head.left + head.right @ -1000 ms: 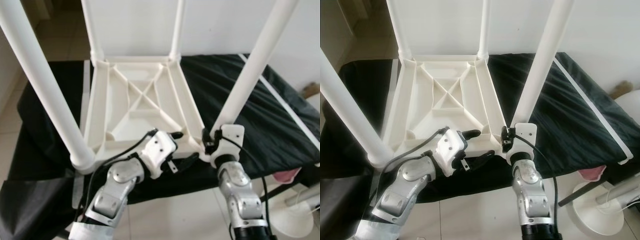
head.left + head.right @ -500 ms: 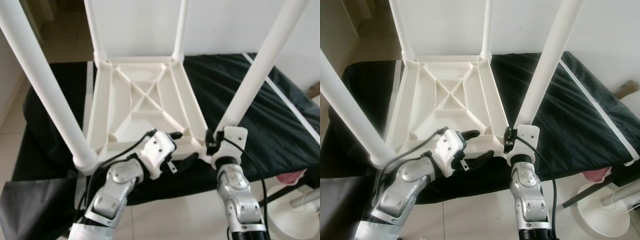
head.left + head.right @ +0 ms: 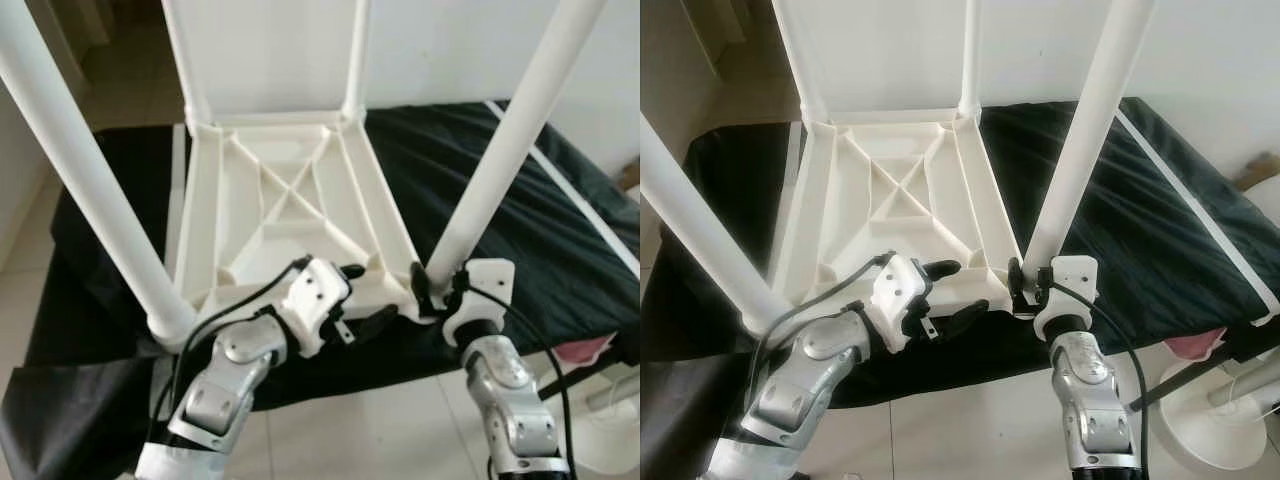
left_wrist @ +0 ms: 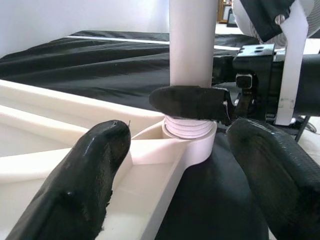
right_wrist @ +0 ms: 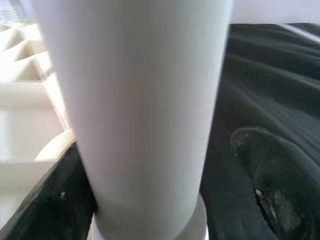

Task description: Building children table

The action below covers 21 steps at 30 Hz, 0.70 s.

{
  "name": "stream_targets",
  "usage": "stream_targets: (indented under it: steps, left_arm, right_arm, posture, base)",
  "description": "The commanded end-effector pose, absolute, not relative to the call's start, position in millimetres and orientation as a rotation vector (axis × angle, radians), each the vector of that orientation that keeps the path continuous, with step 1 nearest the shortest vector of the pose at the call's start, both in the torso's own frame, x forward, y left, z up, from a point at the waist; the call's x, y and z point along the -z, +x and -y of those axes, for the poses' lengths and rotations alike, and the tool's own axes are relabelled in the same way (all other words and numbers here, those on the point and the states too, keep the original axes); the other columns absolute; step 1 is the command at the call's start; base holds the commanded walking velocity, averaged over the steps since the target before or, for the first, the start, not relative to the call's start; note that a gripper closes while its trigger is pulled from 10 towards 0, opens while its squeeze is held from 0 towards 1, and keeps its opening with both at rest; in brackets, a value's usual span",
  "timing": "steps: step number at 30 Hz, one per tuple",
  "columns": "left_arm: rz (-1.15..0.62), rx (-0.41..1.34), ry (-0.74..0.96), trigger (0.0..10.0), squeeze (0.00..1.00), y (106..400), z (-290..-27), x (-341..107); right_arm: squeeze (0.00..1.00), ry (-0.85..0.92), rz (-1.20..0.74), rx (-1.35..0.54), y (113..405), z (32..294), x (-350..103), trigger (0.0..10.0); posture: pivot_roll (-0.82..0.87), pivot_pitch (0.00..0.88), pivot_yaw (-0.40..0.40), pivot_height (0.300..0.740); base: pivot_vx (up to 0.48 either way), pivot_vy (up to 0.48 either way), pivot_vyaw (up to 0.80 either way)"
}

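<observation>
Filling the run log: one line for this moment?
left end effector: open at tabletop edge | right end effector: around near-right leg base

All four legs (image 3: 500, 150) cut off at top edge; fan base (image 3: 1210, 420) cut at lower right; right-wrist view leg (image 5: 145, 110) blurred.

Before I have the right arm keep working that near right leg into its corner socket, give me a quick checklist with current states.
1. Right gripper at the base of the near right leg: ok.
2. Its fingers closed firmly on the leg: cannot tell.
3. Left gripper open across the tabletop's near edge: ok.
4. Leg threads fully seated in the corner socket: not ok, rings exposed.
5. Upturned tabletop lying flat on the black cloth: ok.
</observation>
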<state>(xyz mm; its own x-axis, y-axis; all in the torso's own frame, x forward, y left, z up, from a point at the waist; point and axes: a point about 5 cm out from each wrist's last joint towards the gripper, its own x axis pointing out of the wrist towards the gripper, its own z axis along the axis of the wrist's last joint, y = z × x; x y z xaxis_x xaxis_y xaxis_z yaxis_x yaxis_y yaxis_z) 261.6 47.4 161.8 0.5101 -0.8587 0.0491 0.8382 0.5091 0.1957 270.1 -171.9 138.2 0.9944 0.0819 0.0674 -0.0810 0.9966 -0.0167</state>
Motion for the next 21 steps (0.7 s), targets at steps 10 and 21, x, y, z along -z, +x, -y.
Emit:
stream_targets:
  steps: [10,21]
  left_arm:
    - [0.142,1.063,0.175,10.0,0.0,261,-44,-159]
    - [0.123,1.069,0.152,10.0,0.0,257,-39,-157]
  right_arm:
    - [0.0,-0.051,0.05,-0.298,280,189,-135,10.0]
    - [0.0,-0.09,0.027,-0.538,292,181,-135,10.0]
  posture:
    - [-0.01,0.057,-0.049,0.74]
    - [0.0,0.048,-0.058,0.74]
  base:
    - [0.0,0.0,0.0]
    - [0.0,0.0,0.0]
